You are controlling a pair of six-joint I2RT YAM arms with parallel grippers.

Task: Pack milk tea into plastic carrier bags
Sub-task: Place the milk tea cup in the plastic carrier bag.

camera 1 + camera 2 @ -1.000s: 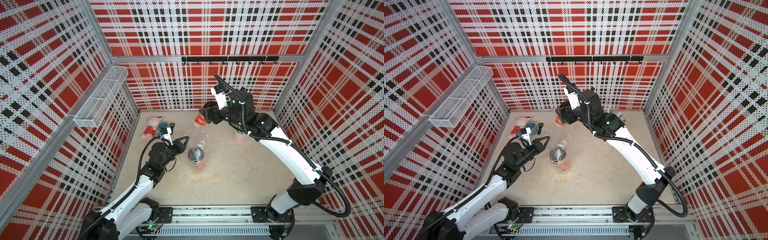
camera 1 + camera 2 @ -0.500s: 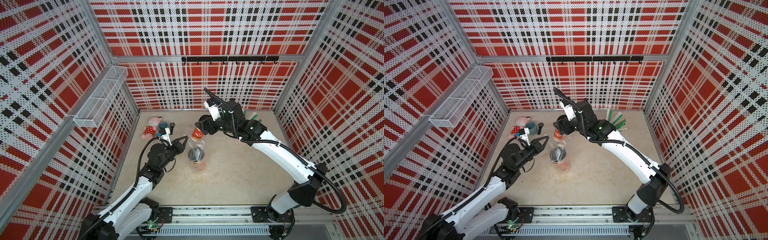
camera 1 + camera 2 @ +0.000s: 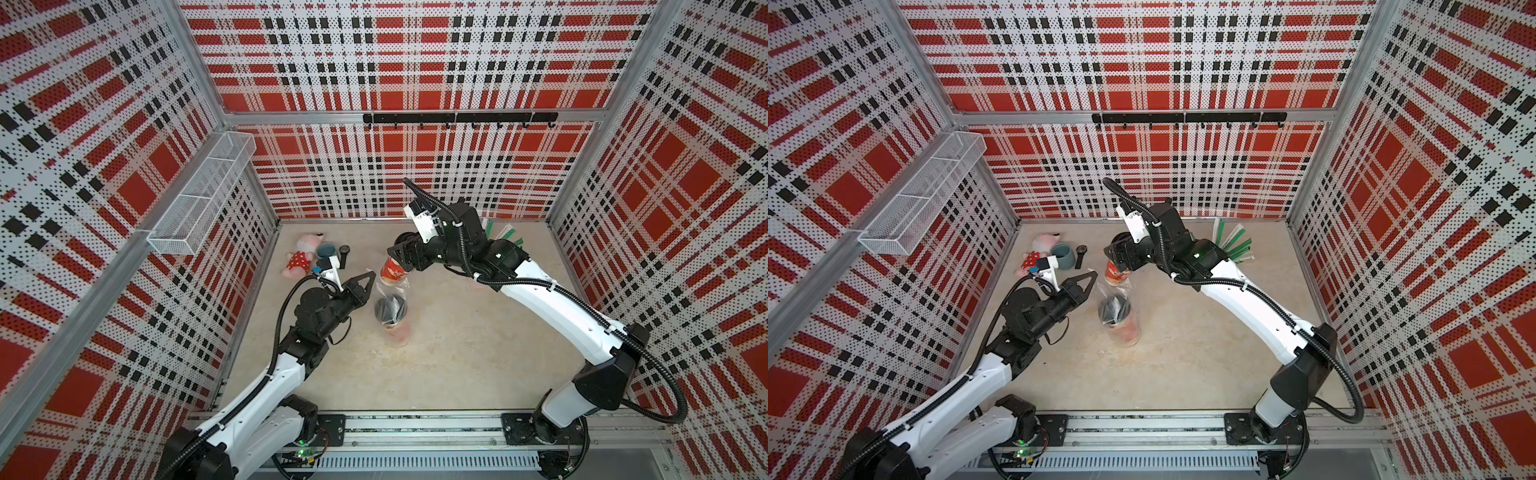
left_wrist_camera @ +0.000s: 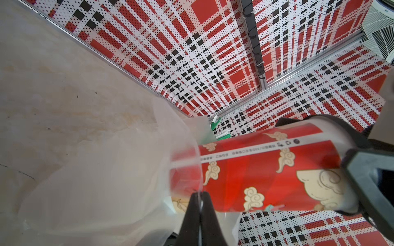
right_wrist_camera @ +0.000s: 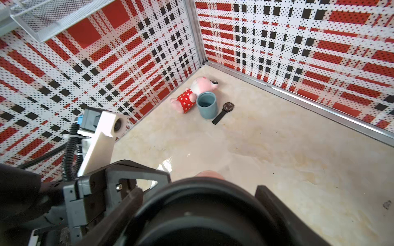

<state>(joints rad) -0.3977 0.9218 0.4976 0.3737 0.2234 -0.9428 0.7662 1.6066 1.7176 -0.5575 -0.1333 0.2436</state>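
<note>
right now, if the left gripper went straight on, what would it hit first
Most likely the side of the red cup, lying across just beyond the left gripper, which pinches the plastic bag rim. Depth is unclear.

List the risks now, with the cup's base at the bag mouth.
The left pincer pinches only the thin rim of the bag; the film could slip free as the cup pushes in.
The cup hangs tilted in the right pincer; its base may snag the film.
The bagged cup stands close by and could be knocked over.
</note>
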